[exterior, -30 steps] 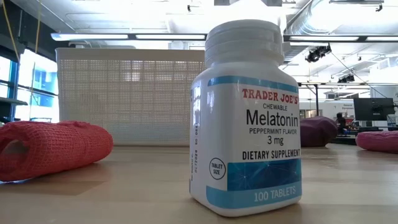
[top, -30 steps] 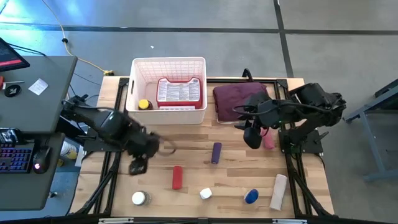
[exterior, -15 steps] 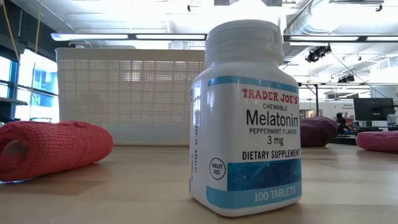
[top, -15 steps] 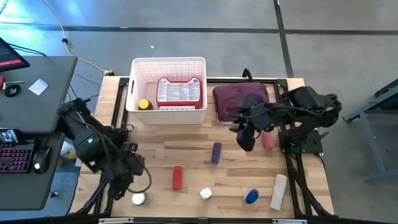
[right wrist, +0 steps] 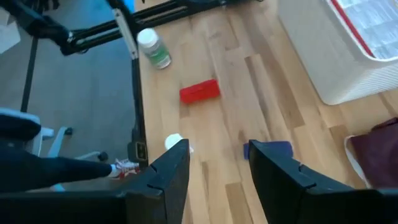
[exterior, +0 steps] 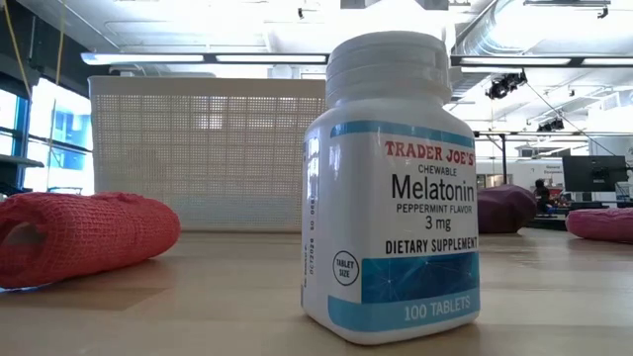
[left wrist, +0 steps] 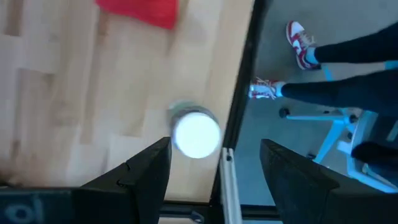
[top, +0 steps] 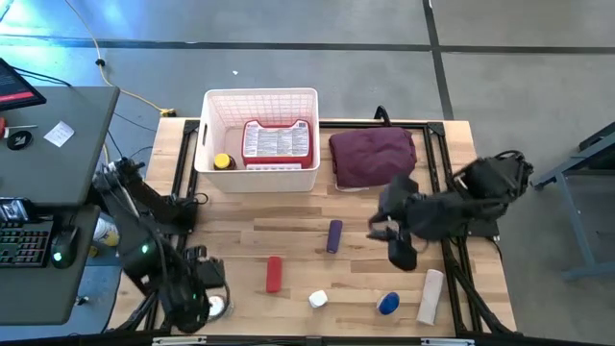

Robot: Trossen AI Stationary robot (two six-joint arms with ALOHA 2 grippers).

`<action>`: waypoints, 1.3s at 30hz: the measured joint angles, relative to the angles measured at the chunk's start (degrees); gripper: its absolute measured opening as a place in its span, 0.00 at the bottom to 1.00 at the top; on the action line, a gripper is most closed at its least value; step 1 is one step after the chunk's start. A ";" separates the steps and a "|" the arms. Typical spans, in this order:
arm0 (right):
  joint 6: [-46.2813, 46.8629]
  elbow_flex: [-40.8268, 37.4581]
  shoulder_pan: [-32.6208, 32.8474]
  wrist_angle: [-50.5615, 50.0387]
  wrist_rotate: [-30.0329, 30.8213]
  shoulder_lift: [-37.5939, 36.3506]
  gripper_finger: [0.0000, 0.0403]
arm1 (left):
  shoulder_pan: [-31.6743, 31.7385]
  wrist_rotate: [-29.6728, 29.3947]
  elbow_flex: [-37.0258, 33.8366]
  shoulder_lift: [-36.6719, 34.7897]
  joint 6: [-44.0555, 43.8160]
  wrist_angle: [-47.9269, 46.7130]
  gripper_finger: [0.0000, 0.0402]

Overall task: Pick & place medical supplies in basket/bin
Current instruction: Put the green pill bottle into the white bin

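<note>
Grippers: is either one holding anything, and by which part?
Nothing is held. The left gripper stands open above a white-capped bottle; the right gripper is open and empty.

- The left gripper (top: pixel 197 303) is blurred in the high view, and the white-capped bottle (top: pixel 217 307) beside it is half covered by it.
- In the left wrist view the same bottle (left wrist: pixel 196 132) is seen only as a blurred white cap; no label can be read.
- The red roll (left wrist: pixel 138 11) is cut off by the picture's edge there.
- A person's legs and shoes (left wrist: pixel 298 46) are shown; the rest is cut off.
- In the low view, the basket (exterior: pixel 198 153) is partly hidden behind the melatonin bottle (exterior: pixel 391 198).
- The print on the red case (top: pixel 279 141) is too small to be read.
- The purple roll (right wrist: pixel 273 148) is partly hidden by a finger of the right gripper (right wrist: pixel 217 158).
</note>
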 joint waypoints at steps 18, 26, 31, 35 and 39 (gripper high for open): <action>4.08 0.00 12.36 -2.18 11.37 0.32 0.49 | -5.41 -1.82 0.02 8.86 1.24 -2.04 0.97; 4.98 0.00 14.49 -3.31 14.60 0.32 0.49 | -6.02 0.63 0.04 12.22 1.29 -0.75 0.92; 3.92 0.00 14.66 -3.85 16.95 0.32 0.49 | -5.68 -0.99 0.04 14.15 1.01 -0.67 0.92; 3.47 0.00 14.66 -4.16 17.24 0.32 0.48 | -5.22 1.63 0.03 15.74 -0.08 -0.90 0.94; 3.40 0.00 14.66 -5.03 18.57 0.32 0.48 | -4.51 1.91 -0.40 16.37 -0.24 -0.63 0.94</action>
